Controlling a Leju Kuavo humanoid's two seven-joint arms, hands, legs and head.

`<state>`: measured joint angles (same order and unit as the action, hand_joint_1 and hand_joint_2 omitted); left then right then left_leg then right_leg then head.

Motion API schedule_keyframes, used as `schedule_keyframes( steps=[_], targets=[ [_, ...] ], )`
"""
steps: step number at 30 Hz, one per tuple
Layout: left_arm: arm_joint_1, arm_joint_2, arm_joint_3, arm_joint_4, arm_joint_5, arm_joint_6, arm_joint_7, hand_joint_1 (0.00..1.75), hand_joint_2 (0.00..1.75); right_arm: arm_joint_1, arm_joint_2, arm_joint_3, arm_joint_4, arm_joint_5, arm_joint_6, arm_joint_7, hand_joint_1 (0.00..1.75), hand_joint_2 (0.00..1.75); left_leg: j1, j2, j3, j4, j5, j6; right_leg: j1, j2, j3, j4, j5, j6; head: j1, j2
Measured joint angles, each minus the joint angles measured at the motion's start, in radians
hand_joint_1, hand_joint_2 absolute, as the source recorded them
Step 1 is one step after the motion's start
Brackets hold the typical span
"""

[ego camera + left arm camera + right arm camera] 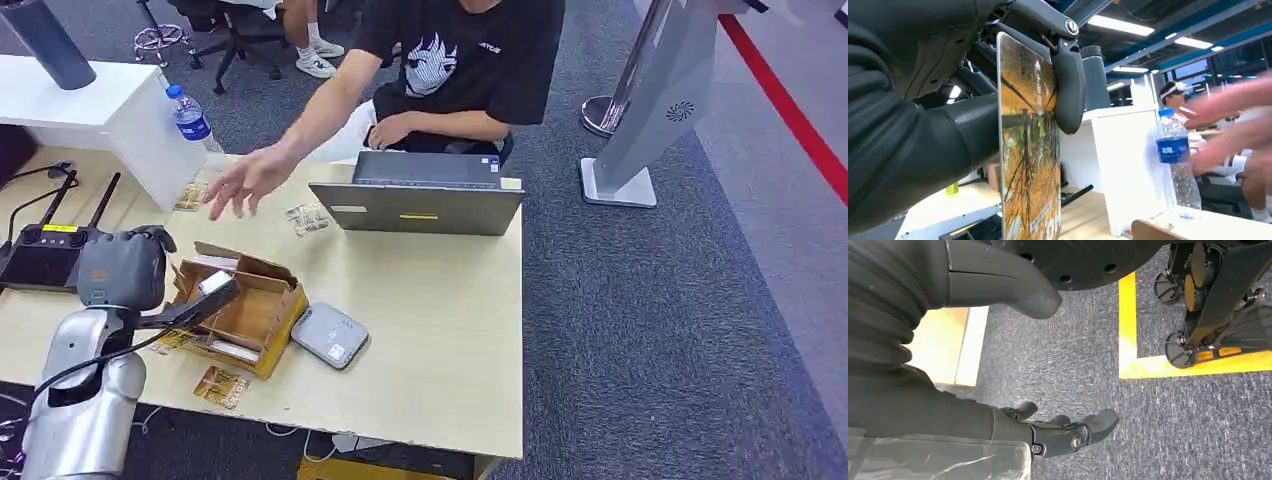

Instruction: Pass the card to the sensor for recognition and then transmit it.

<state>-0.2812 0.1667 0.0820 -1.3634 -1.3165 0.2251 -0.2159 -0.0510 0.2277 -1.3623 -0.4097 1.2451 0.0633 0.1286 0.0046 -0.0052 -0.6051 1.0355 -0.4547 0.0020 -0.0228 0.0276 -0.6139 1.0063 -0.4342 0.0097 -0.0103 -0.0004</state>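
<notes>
Left hand point(125, 268) pinches the card point(1029, 150) above the cardboard box point(245, 310), beside the grey sensor point(330, 335). Right hand point(1068, 432) hangs empty, fingers apart. Risk: edge-only pinch may slip during transfer.

Left hand point(150, 275): raised over the cardboard box point(245, 312), a card point(1029, 150) pinched in it.
Beside box: the grey sensor point(329, 335) is set just right of it.
Far side: a person's hand point(245, 180) is stretched over the table point(440, 330); a laptop point(420, 195) stands behind.
Left: a controller point(45, 250) lies there.
Open room: bare tabletop is left right of the sensor.
</notes>
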Motion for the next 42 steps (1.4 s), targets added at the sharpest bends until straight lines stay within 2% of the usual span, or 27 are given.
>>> schedule_keyframes(
  steps=[18, 19, 20, 21, 22, 35, 36, 37, 42],
  targets=[
    [0.026, -0.004, 0.002, 0.009, 0.042, 0.018, -0.027, 1.75, 1.75, 0.0, 0.0, 0.0, 0.008, 0.002, -0.003, 0.0, 0.0, 1.75, 0.0, 0.0, 0.0, 0.0, 0.0, 0.0, 0.0, 0.0, 0.0, 0.0, 0.0, 0.0, 0.0, 0.0],
    [0.03, -0.005, 0.002, 0.009, 0.045, 0.019, -0.031, 0.37, 1.75, 0.0, 0.0, 0.0, 0.008, 0.002, -0.005, 0.0, 0.0, 1.75, 0.0, 0.0, -0.001, 0.0, 0.0, 0.0, 0.0, 0.0, 0.0, 0.0, 0.0, 0.0, 0.0, 0.0],
    [0.034, -0.006, 0.003, 0.009, 0.05, 0.021, -0.035, 0.35, 1.75, 0.0, 0.0, 0.0, 0.008, 0.002, -0.005, 0.0, 0.0, 1.75, 0.0, 0.0, -0.001, 0.0, 0.0, 0.0, 0.0, 0.0, 0.0, 0.0, 0.0, 0.0, 0.0, 0.0],
    [0.038, -0.007, 0.005, 0.009, 0.054, 0.025, -0.037, 0.35, 1.75, 0.0, 0.0, 0.0, 0.008, 0.002, -0.005, 0.0, 0.0, 1.75, 0.0, 0.0, -0.001, 0.0, 0.0, 0.0, 0.0, 0.0, 0.0, 0.0, 0.0, 0.0, 0.0, 0.0],
    [0.041, -0.007, 0.008, 0.009, 0.058, 0.028, -0.039, 1.75, 1.75, 0.0, 0.0, 0.0, 0.008, 0.002, -0.005, 0.0, 0.0, 1.75, 0.0, 0.0, -0.001, 0.0, 0.0, 0.0, 0.0, 0.0, 0.0, 0.0, 0.0, 0.0, 0.0, 0.0],
    [0.051, -0.017, 0.016, -0.011, 0.068, 0.036, -0.047, 1.75, 1.75, 0.0, 0.0, 0.0, 0.008, 0.002, -0.006, 0.0, 0.0, 1.75, 0.0, 0.005, 0.0, 0.0, -0.002, -0.002, 0.0, 0.007, -0.002, 0.0, 0.001, -0.001, 0.0, 0.0],
    [0.052, -0.017, 0.016, -0.012, 0.068, 0.036, -0.047, 1.59, 1.75, 0.0, 0.0, 0.0, 0.008, 0.002, -0.006, 0.0, 0.0, 1.75, 0.0, 0.005, 0.0, 0.0, -0.002, -0.002, 0.0, 0.007, -0.002, 0.0, 0.001, -0.001, 0.0, 0.0],
    [0.053, -0.017, 0.016, -0.012, 0.068, 0.036, -0.047, 0.03, 1.75, 0.0, 0.0, 0.0, 0.008, 0.002, -0.006, 0.0, 0.0, 1.75, 0.0, 0.005, 0.0, 0.0, -0.002, -0.002, 0.0, 0.007, -0.002, 0.0, 0.001, -0.001, 0.0, 0.0],
    [0.071, -0.023, 0.026, -0.036, 0.093, 0.055, -0.057, 0.0, 1.75, 0.0, 0.0, 0.0, 0.008, 0.002, -0.005, 0.0, 0.0, 1.75, 0.0, 0.004, -0.001, 0.0, -0.002, -0.002, 0.0, 0.005, -0.002, 0.0, -0.001, -0.001, 0.0, 0.0]
  ],
)
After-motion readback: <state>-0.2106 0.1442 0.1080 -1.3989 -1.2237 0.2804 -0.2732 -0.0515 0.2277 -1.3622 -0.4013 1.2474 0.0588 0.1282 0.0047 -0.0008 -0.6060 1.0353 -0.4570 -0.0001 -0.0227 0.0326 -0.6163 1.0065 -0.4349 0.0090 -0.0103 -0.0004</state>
